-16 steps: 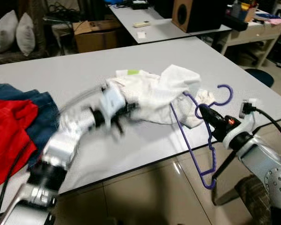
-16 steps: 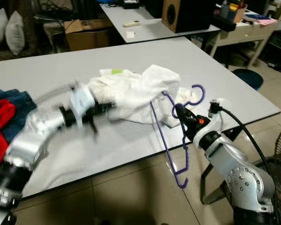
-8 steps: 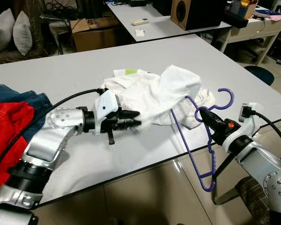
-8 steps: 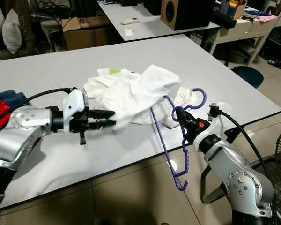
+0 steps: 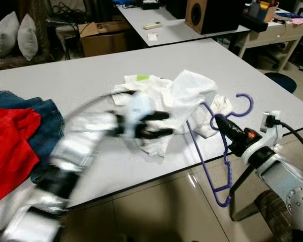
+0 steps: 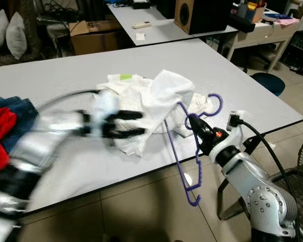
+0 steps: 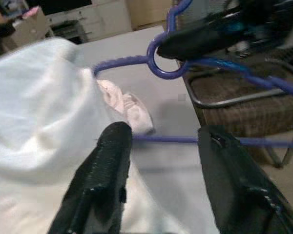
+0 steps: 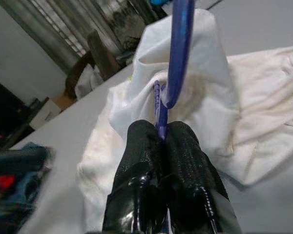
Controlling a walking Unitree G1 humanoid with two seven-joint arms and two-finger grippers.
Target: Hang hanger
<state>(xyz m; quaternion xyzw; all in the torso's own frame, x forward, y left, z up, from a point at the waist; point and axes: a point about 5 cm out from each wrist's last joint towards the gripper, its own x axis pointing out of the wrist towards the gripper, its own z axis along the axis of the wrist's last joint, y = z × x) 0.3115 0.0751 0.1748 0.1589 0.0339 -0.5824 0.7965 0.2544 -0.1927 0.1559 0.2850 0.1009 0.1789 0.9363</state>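
two grippers in my view: right gripper (image 5: 218,119) clamps the purple hanger (image 5: 219,151); left gripper (image 5: 164,124) spread open over the white shirt (image 5: 166,96) on the table (image 5: 81,75).

One purple hanger (image 5: 219,151), one white garment (image 5: 166,98) (crumpled), two pillows (image 5: 15,35).

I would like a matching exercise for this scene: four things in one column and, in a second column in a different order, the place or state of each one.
Things:
1. purple plastic hanger
2. crumpled white shirt
3. red cloth
4. left gripper

Places or states:
A. lies at the table's left end, on blue denim
B. fingers apart, reaching over white fabric
C. held by the right gripper, hanging past the table edge
D. piled at the middle of the grey table

Pairs: 1-C, 2-D, 3-A, 4-B
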